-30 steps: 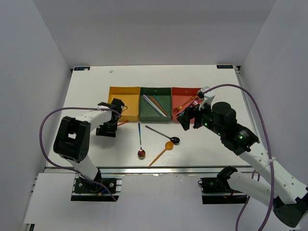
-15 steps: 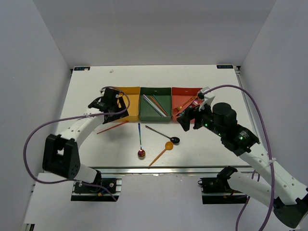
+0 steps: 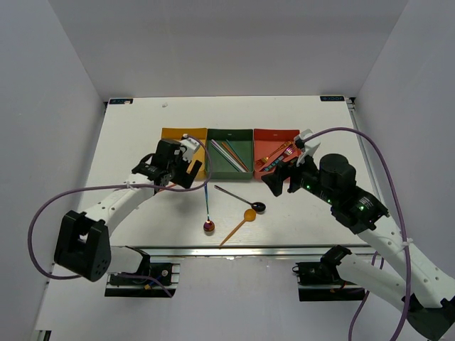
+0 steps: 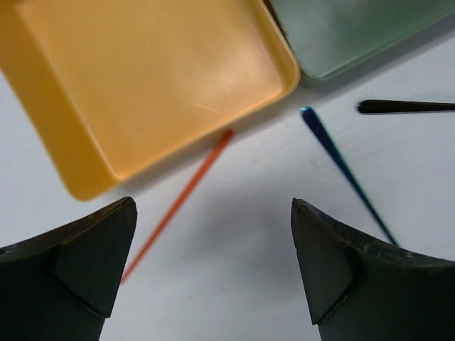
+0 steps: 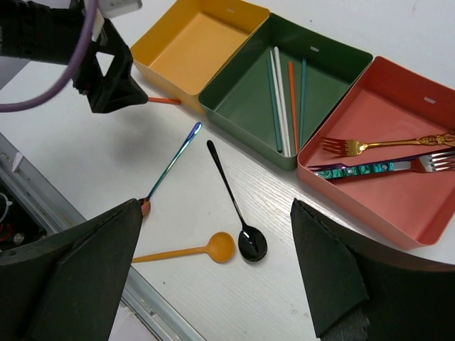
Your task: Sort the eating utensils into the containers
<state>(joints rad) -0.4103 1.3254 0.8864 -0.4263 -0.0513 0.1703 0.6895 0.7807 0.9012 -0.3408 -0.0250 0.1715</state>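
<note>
My left gripper is open and empty, hovering over the table at the front edge of the yellow-orange tray. An orange chopstick lies on the table between its fingers, nearer the left one. My right gripper is open and empty above the table in front of the red tray. Below it lie a black spoon, an orange spoon and an iridescent blue spoon. The green tray holds several chopsticks. The red tray holds a gold fork and a green-handled fork.
The three trays stand side by side at mid-table in the top view: yellow, green, red. The yellow tray holds nothing. The table's metal front rail runs just below the spoons. White walls enclose the table.
My left gripper swung from the yellow tray's left side up and right to its front edge. The orange chopstick lies still on the table. My right gripper barely shifted.
</note>
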